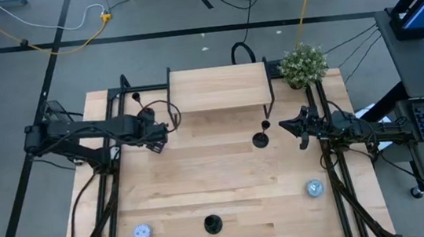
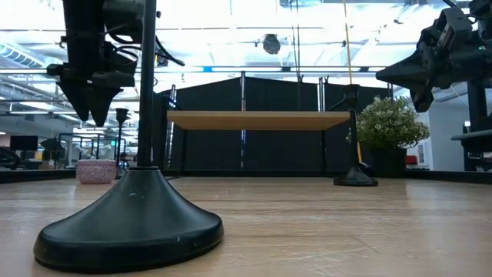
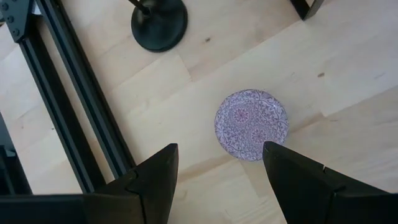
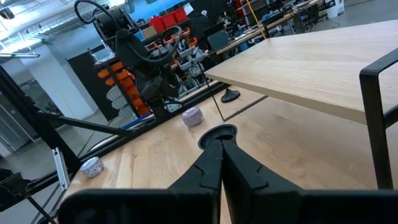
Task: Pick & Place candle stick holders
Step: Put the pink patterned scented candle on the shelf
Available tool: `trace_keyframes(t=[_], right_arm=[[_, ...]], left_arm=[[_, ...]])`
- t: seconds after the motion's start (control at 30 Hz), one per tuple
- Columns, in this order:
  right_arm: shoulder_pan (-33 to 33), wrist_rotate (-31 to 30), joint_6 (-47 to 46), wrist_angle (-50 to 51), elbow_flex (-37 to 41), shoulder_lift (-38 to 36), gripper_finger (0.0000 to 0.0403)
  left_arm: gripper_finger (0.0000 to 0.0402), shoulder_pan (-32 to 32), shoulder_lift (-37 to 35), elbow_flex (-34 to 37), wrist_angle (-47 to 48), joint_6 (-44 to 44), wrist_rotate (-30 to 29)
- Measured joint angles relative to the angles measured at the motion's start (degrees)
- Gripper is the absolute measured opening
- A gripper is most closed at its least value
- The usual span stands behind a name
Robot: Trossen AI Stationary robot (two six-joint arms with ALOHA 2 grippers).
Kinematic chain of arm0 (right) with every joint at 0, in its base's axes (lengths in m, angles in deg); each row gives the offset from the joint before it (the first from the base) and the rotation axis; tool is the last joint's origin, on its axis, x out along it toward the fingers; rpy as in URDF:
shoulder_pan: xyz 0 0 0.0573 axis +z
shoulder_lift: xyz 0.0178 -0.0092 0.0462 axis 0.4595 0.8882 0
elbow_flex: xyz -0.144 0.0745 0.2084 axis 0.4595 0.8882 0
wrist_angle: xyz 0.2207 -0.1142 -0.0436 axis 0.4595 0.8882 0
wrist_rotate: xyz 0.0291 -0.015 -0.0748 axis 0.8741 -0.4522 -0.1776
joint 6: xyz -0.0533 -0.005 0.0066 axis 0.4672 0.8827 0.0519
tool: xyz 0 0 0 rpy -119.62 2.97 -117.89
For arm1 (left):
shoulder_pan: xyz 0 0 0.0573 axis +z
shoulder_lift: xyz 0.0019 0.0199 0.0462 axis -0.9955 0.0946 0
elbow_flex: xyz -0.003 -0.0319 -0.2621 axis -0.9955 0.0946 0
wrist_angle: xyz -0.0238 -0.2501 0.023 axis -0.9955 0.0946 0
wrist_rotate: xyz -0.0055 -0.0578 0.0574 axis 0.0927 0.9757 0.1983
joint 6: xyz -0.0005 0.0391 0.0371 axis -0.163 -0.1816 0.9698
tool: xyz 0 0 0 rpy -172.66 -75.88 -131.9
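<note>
Three black candle stick holders stand upright on their round bases. One (image 1: 260,139) is just right of the table's middle, one (image 1: 213,225) is by the near edge, and one (image 1: 146,112) is at the far left, by the shelf leg. My left gripper (image 1: 159,136) hangs open, pointing down over a lilac tin (image 3: 251,124), with the far-left holder's base (image 3: 158,25) beyond it. My right gripper (image 1: 284,123) is shut and empty above the table, just right of the middle holder (image 4: 217,132).
A raised wooden shelf (image 1: 219,86) on black legs spans the far middle, with a potted plant (image 1: 303,63) at its right. A blue and white tin (image 1: 143,234) lies at the near left and a pale blue tin (image 1: 315,189) at the near right. Black frame rails run along both table sides.
</note>
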Motion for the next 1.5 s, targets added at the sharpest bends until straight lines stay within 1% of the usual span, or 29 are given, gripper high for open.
trace_keyframes(t=[0.13, 0.33, 0.4, 0.47, 0.57, 0.67, 0.87, 1.0, 1.1, 1.3, 1.5], right_arm=[[0.00, 0.00, -2.61, 0.00, 0.00, 0.00, 0.0000], [0.00, 0.02, -4.37, 0.02, 0.00, 0.00, 0.0000], [0.00, 0.02, -4.35, 0.02, 0.00, -0.02, 0.0000], [0.00, 0.01, -4.37, 0.02, 0.00, -0.02, 0.0000], [0.00, 0.02, -4.37, 0.02, 0.00, -0.02, 0.0000], [0.00, 0.02, -4.37, 0.02, 0.00, -0.02, 0.0000], [0.00, 0.00, -4.37, 0.02, 0.00, -0.01, 0.0000], [0.00, 0.00, -4.37, 0.02, 0.00, -0.02, 0.0000], [0.00, 0.00, -4.38, 0.03, 0.00, -0.02, 0.0000], [0.00, 0.00, -4.40, 0.02, 0.00, -0.02, 0.0000], [0.00, 0.00, -4.40, 0.02, 0.00, -0.02, 0.0000]], left_arm=[[0.0267, 0.00, 0.22, 0.00, -0.47, -0.65, 0.04], [0.0333, 0.01, 0.21, 0.22, -1.17, -0.33, -0.18], [0.0354, 0.47, 0.18, 1.50, -3.01, 0.15, 0.29], [0.0371, 1.29, 0.21, 3.48, -5.64, 0.46, 2.22], [0.0389, 2.16, 0.22, 6.08, -8.11, 0.31, 2.93], [0.0394, 3.18, 0.22, 7.31, -9.27, 0.29, 2.93], [0.0395, 5.11, 0.18, 7.32, -12.18, 1.23, 2.66], [0.0395, 5.25, 0.18, 7.32, -15.38, 2.64, 2.59], [0.0395, 5.27, 0.18, 7.32, -16.11, 3.56, 2.41], [0.0395, 5.22, 0.18, 7.32, -15.83, 4.06, -1.83], [0.0395, 4.82, 0.18, 7.32, -15.83, 2.13, -3.54]])
